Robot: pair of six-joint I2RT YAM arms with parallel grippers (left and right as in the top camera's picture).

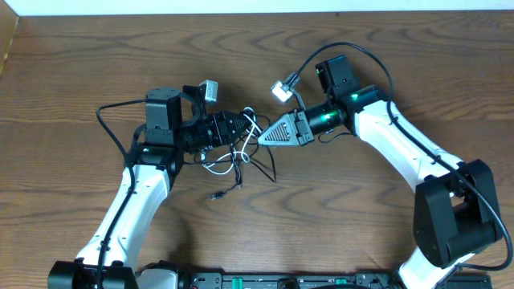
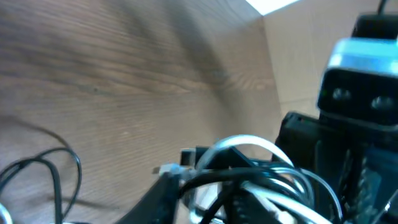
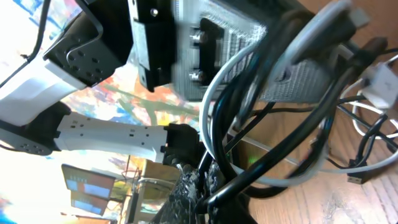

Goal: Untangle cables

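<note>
Between your two arms, at mid-bench, the cables [image 1: 238, 154] sit as one small knot of thin white and black loops. Its upper part is caught up where the two claws meet, and the rest hangs in the air below them. One black tail runs out to a small plug end [image 1: 215, 195] hanging free above the wood, so the bundle's long axis goes from the claw tips down toward you, slightly to your left.

Your left claw [image 1: 241, 128] points at the knot from one side and your right claw [image 1: 263, 138] from the other, tips almost touching. Neither arm is meaningfully nearer; both are on the tangle.

From the left wrist, white and black strands [image 2: 249, 168] arch right across the fingers. From the right wrist, several loops [image 3: 273, 118] drape over the grey claw body. Your left claw is slightly parted and your right claw is pressed together. My judgement is that pulling the arms apart along the line between them would draw the right claw free and leave the loops on the left claw.
</note>
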